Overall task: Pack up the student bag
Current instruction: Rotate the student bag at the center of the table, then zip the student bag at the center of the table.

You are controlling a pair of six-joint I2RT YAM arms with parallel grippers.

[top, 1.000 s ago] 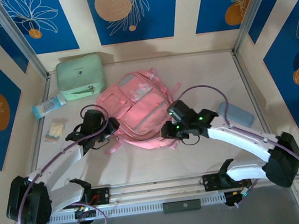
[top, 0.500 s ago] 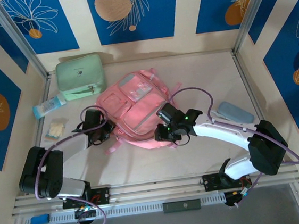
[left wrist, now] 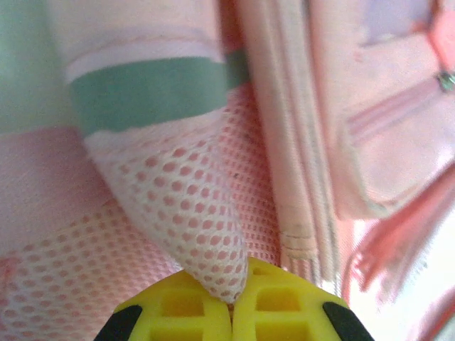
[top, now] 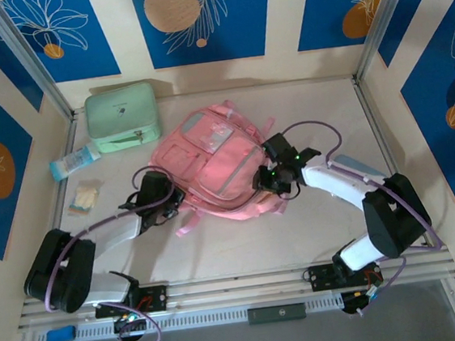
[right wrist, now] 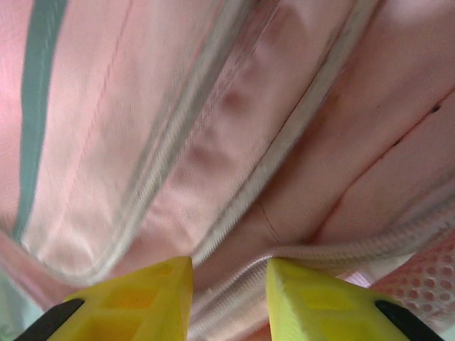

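Holding the large soft pink fabric backpack (top: pixel 206 164) at its near-left edge, your left gripper (left wrist: pixel 231 297) is clenched on a fold of white-pink mesh netting (left wrist: pixel 186 213), the yellow fingertips meeting on it. The backpack lies flat in the middle of the pale table (top: pixel 243 242), front pockets facing up. Whether its main zip is open cannot be told from above.

Your right gripper (right wrist: pixel 227 273) sits at the bag's near-right edge. In its wrist view the yellow fingers stand parted, straddling a piped seam of pink fabric (right wrist: pixel 213 234). Nothing shows them pinching it, so treat that pincer as released.

You appear to be at the opening stage: getting a hold on both sides of the bag so that its mouth can be spread. Packing itself looks not yet begun. The mint green boxy zip case (top: pixel 122 116), the blue-and-white bottle (top: pixel 74 162) and the small pale packet (top: pixel 84 198) all lie on the table to the far left. The case is just beside the bag's top corner, and the other two are close to it.

Next, you likely need to close the right fingers on that seam or a zip pull while the left hand anchors the mesh. Pull gently: the netting looks thin and stretchy, so it may slip free or drag the whole bag.
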